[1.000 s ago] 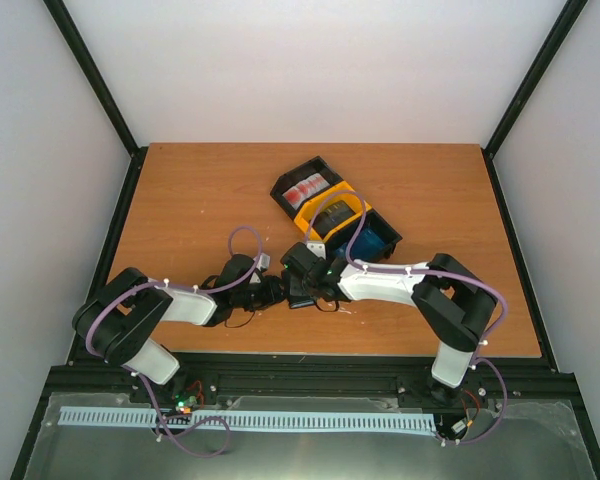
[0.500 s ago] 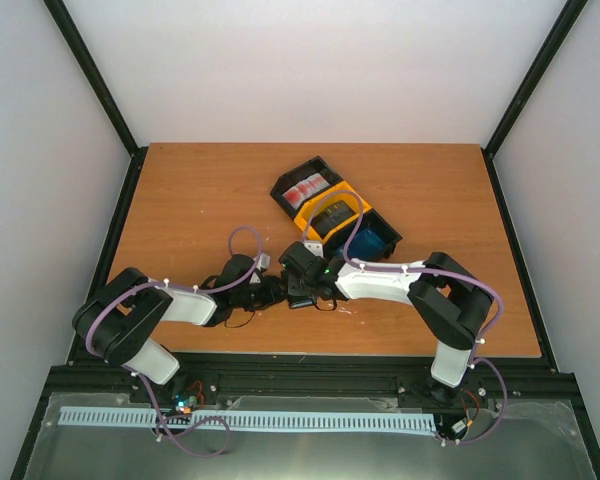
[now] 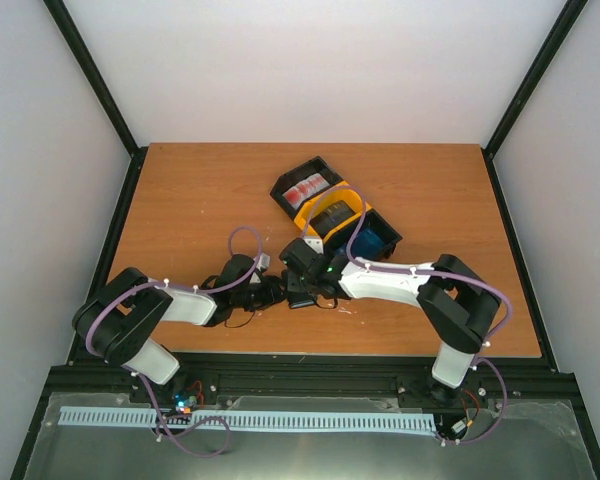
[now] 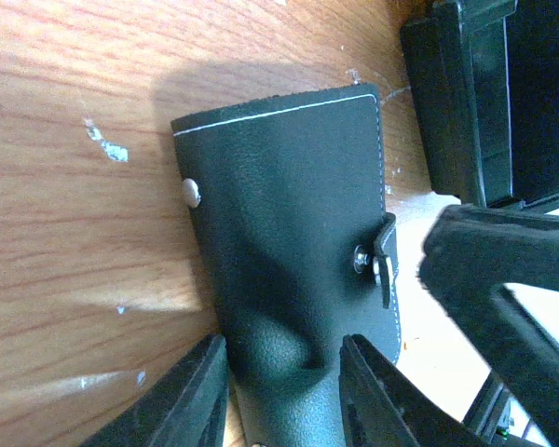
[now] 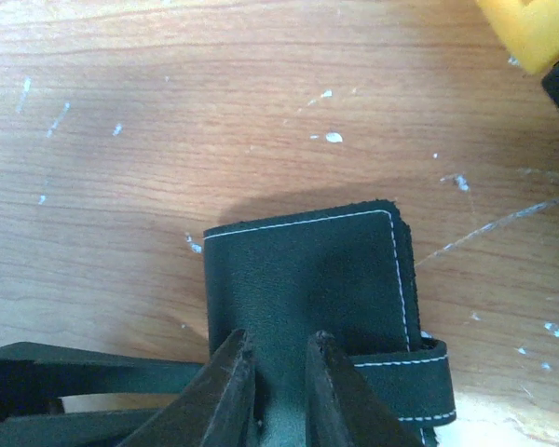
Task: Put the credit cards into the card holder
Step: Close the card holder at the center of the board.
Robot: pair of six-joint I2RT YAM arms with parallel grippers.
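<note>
The black card holder lies closed on the table between both grippers. In the left wrist view the card holder shows its snap and clasp tab. My left gripper squeezes its near end, which buckles between the fingers. In the right wrist view my right gripper is opening just above the card holder, with the strap at the right. The credit cards lie in the bins: red-and-white, dark, blue. The left gripper and right gripper meet near the table's front.
The joined black-yellow-black bins stand diagonally just behind the grippers. A black bin wall is close to the card holder's far side, and a yellow bin corner shows at top right. Table edges run all around.
The right arm's forearm and elbow have shifted slightly. Both grippers stay at the card holder, which has not visibly moved.
</note>
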